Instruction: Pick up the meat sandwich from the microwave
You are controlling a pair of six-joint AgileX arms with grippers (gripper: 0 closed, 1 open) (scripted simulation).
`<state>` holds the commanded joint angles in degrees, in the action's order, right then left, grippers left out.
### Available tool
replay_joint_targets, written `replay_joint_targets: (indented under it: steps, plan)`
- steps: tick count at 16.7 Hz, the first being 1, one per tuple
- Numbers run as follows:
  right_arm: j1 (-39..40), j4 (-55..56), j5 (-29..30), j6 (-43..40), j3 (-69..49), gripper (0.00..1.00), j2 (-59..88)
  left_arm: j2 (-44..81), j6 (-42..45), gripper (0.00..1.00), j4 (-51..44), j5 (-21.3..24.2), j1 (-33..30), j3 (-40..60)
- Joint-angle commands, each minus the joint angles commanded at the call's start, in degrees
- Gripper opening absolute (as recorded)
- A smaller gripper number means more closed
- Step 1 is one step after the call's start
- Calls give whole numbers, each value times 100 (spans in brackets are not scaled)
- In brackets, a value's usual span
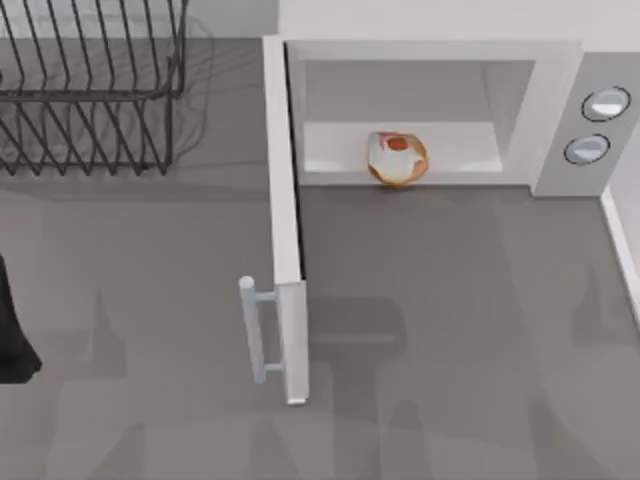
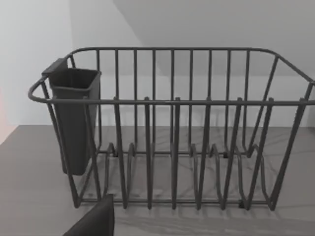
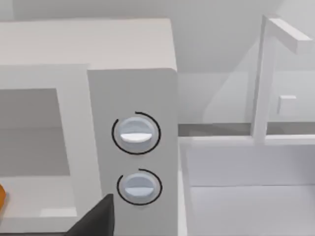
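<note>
Inside, meat sandwich point(image 1: 397, 158) sits at microwave point(image 1: 560, 70) cavity's front edge.

Black wire dish rack point(image 1: 90, 85) at table's far left; dark rectangular cup point(image 2: 74, 118) hung on its end. Grey tabletop point(image 1: 450, 330).

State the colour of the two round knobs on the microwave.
Silver, each on the grey panel; the knobs show best in the right wrist view.

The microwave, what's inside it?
Inside the microwave, whose door stands open, sits the meat sandwich, alone at the front of the pale floor. Its underside is hidden.
</note>
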<state>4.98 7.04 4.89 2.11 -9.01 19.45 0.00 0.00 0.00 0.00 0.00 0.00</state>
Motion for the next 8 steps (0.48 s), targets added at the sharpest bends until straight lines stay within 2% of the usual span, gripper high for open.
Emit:
replay_joint_targets:
  steps: [8]
  plan:
    - [1102, 1558, 1082, 468, -1994, 100, 4304, 0, 0, 100, 0, 0, 0, 0]
